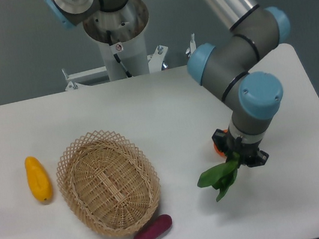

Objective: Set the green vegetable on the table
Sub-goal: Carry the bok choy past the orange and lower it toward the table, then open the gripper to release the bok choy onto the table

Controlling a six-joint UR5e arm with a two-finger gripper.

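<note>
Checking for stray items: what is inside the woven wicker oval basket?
The woven wicker oval basket shows only its own bare weave inside; its near wall hides a thin strip of floor.

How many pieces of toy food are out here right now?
4. A yellow fruit left of the basket, a purple sweet potato at its front edge, a green vegetable hanging from the end effector, and an orange mostly hidden behind the arm.
</note>
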